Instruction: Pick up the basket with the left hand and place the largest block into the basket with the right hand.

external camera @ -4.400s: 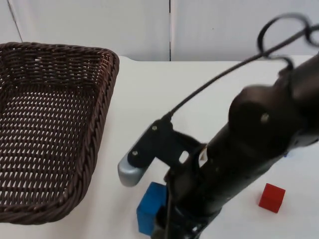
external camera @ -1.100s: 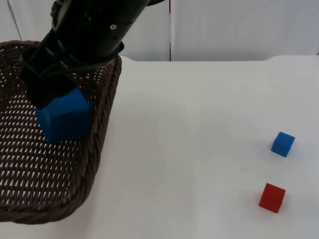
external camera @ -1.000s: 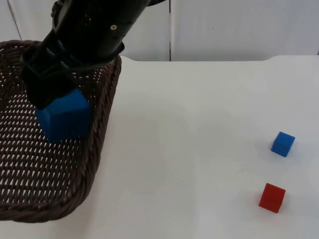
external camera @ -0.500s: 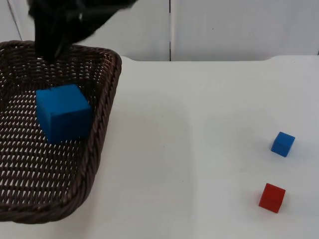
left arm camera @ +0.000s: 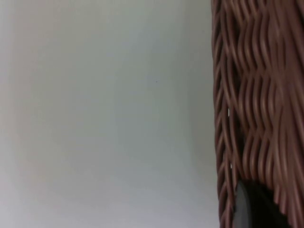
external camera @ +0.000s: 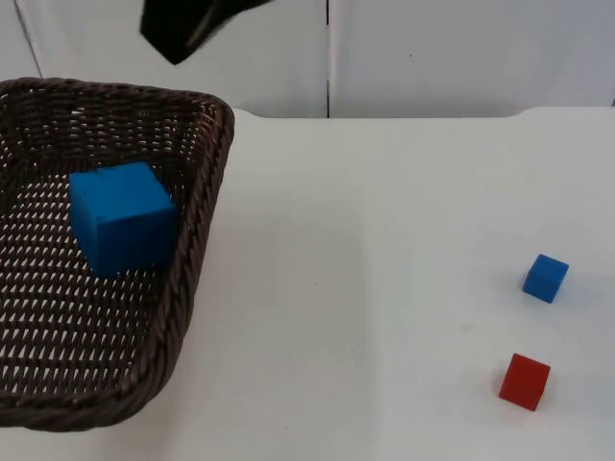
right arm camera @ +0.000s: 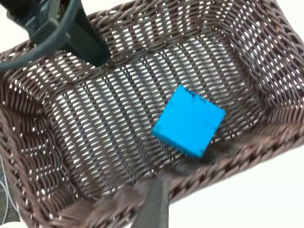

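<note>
Now we have the block (external camera: 123, 218) in the basket (external camera: 197, 279), right gripper (external camera: 178, 43) at 11 o'clock, grip unreadable.
We risk tipping: left gripper (left arm camera: 251, 209) pinches the rim.

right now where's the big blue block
The big blue block lies inside the wicker basket at the table's left in the top view, near the basket's right wall.
</note>
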`<control>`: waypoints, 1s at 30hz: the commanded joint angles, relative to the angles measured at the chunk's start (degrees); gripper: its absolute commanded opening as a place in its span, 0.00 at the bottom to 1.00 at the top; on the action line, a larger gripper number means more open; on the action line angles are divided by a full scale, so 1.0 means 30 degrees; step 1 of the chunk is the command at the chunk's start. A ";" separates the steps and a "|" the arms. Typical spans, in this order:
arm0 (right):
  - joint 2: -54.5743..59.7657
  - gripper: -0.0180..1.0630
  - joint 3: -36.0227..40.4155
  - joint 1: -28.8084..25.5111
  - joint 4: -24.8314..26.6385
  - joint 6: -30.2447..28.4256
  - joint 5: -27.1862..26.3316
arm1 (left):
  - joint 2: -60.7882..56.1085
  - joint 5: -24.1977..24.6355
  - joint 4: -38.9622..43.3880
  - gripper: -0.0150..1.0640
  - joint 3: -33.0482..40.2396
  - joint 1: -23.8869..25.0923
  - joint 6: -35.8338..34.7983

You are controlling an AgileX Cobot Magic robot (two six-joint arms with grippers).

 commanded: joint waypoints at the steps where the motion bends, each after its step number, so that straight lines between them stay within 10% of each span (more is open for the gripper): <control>1: -0.1154 0.72 0.1128 -0.0106 -0.0033 0.0139 -0.0803 | -0.0222 0.0176 -0.0719 0.01 0.0014 0.0029 -0.0017; 16: -0.7150 0.72 0.8590 -0.0106 0.0085 0.0428 -0.3051 | -0.0222 0.0176 -0.0901 0.01 0.0014 0.0029 -0.0017; 30: -0.7900 0.72 0.9134 -0.0106 0.0824 0.0428 -0.3477 | -0.0185 -0.0009 -0.1114 0.01 0.0014 -0.0249 -0.0017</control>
